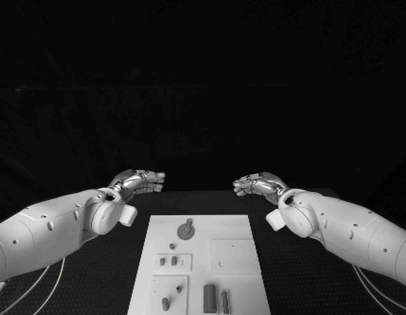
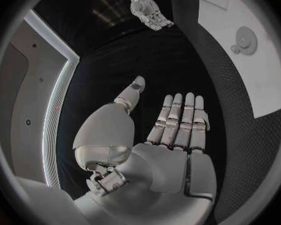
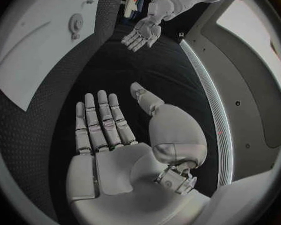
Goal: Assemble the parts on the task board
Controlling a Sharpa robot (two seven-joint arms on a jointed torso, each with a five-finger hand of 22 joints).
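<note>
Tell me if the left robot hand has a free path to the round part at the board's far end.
Probably yes: the left robot hand is open, empty, and nothing lies between it and the round part.

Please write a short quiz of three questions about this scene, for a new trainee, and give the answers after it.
1. True or false: the left hand holds a part.
2. Where do both hands hover? A. over the task board B. beyond its far edge C. beside its near end
3. Fill in: the round part with a tab lies on the board's ____ end.

Key:
1. False. The left hand is open, and so is the right hand.
2. B.
3. Far.
</note>
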